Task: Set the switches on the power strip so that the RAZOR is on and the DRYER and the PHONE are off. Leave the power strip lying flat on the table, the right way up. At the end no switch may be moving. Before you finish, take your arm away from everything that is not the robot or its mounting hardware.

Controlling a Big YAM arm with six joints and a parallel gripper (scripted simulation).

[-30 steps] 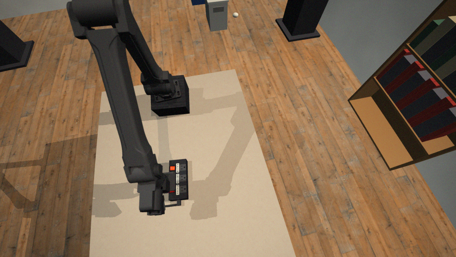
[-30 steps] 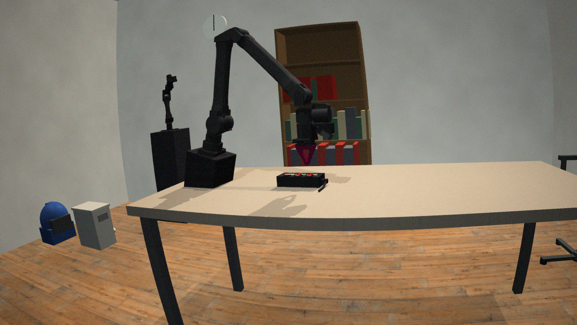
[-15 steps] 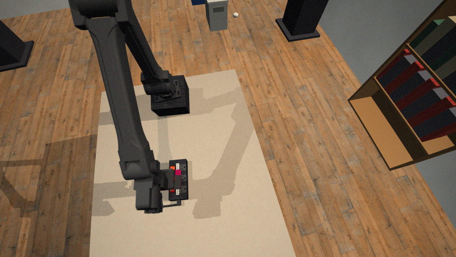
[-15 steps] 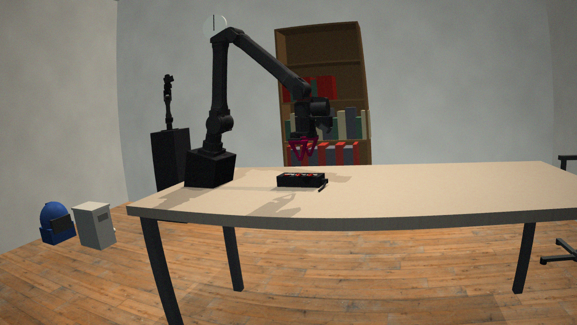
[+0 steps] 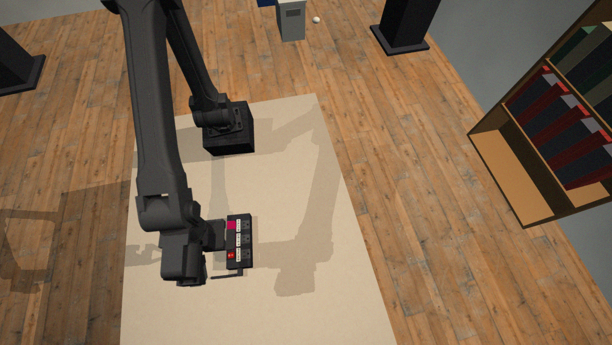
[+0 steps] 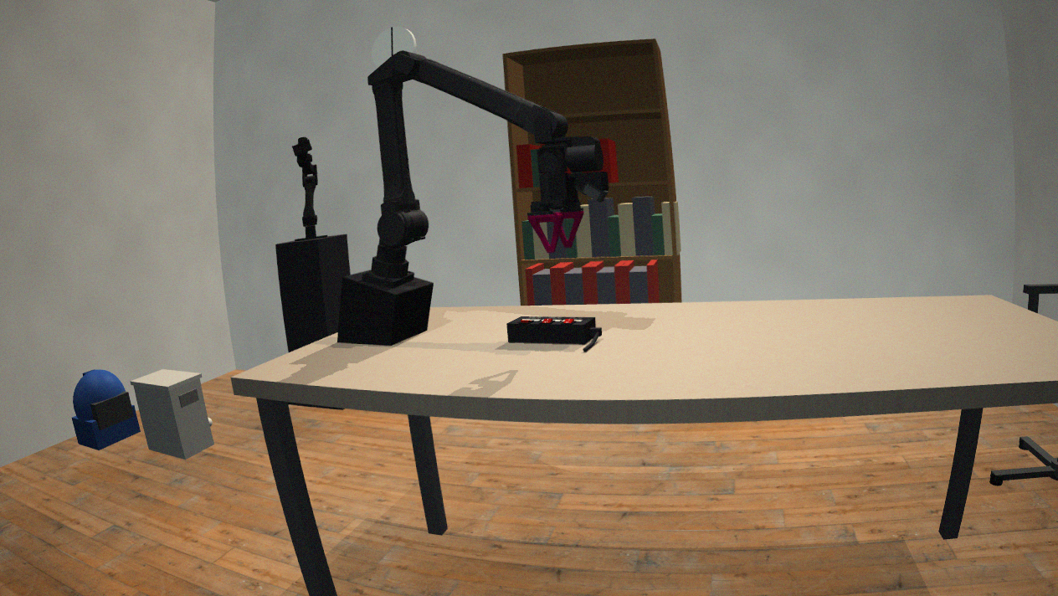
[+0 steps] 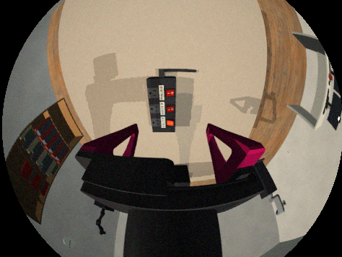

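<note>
The black power strip (image 5: 239,241) lies flat on the beige table, sockets up, its short cable stub at the near end. It also shows in the exterior view (image 6: 551,329) and in the wrist view (image 7: 164,104). Its labels read RAZOR, DRYER, PHONE. In the wrist view the RAZOR switch (image 7: 170,123) glows bright orange, while the DRYER switch (image 7: 170,108) and the PHONE switch (image 7: 170,93) are darker red. My gripper (image 6: 555,230) hangs well above the strip, its magenta fingers spread wide and empty. In the overhead view one finger (image 5: 231,225) covers the RAZOR switch.
The arm's black base (image 5: 228,128) stands on the table's far end. A bookshelf (image 6: 592,177) stands behind the table. A grey box (image 6: 173,413) and a blue object (image 6: 100,407) sit on the floor to the left.
</note>
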